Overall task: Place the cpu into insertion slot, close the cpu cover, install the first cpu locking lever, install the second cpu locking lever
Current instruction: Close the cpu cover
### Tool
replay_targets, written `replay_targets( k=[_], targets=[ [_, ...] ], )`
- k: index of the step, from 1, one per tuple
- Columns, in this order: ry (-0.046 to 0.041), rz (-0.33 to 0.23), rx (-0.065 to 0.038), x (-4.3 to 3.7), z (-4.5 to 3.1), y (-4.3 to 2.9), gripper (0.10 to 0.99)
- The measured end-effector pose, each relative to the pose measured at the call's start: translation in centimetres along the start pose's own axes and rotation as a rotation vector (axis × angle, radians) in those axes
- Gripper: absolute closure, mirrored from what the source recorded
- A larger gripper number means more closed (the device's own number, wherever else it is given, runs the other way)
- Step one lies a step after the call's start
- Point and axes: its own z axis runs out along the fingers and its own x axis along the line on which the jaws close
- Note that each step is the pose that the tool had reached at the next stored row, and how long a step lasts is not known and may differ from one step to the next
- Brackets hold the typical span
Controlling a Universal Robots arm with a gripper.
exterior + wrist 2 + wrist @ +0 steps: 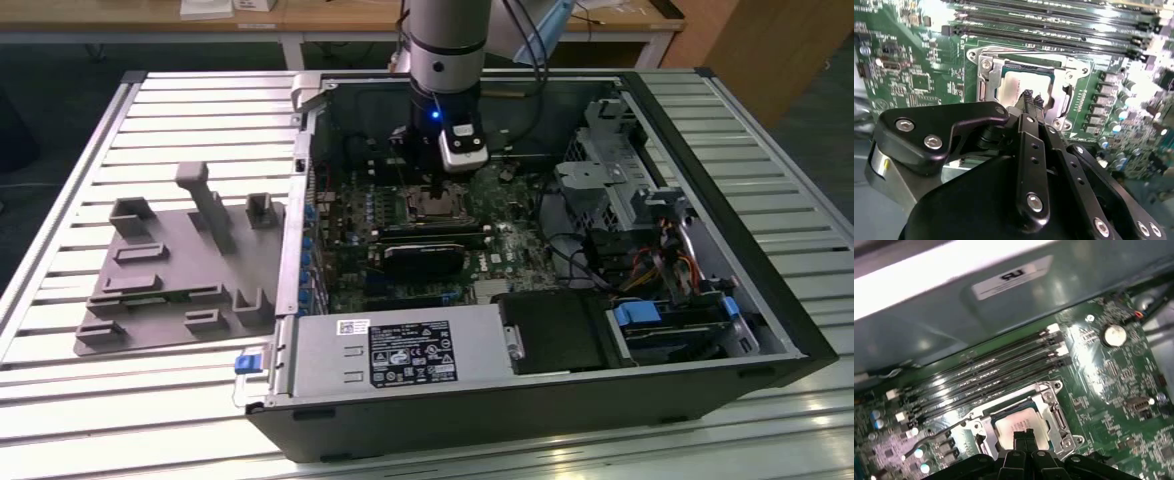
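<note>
An open desktop computer case (pixel 534 420) lies on its side on a slatted metal table (pixel 134 420), with a grey moulded parts tray (pixel 174 270) beside it on the exterior view's left. A grey robot arm (pixel 445 40) reaches straight down into the case, over the green motherboard (pixel 514 250). Lying flat, the case puts the board face-up, so the arm can work from directly above.

Near the board's middle is the insertion slot (pixel 434 207), a small square socket with a silvery rim, next to a row of long black memory slots (pixel 989 375). The cpu (pixel 1016 422) sits inside the socket, its dull silver top level. The cpu cover (pixel 1049 405), a thin metal frame, appears to lie down around the chip, which shows through its window.

The gripper (pixel 1024 435) hangs just over the chip's near edge in both wrist views, its two black fingers (pixel 1026 96) drawn together with nothing seen between them — a narrow tip suited to pressing or nudging small metal parts.

The gripper's body hides the socket's near side in both wrist views. Whether the tips touch the chip cannot be told. A thin silvery rod (pixel 934 440) angles away beside the socket — probably a locking lever, but whether it is latched is unclear.
</note>
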Motion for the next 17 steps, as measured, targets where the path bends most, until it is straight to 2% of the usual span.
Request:
replay_targets(
  k=[8, 14, 15, 17],
  targets=[
    [0.0004, -0.146, -0.003, 0.0, 0.12, 0.0, 0.984],
    [-0.0115, -0.237, -0.009, 0.0, 0.23, 0.0, 0.984],
    [-0.0141, -0.277, -0.011, 0.0, 0.28, -0.01, 0.984],
    [-0.0158, -0.283, -0.012, 0.24, 0.3, -0.1, 0.984]
  ],
)
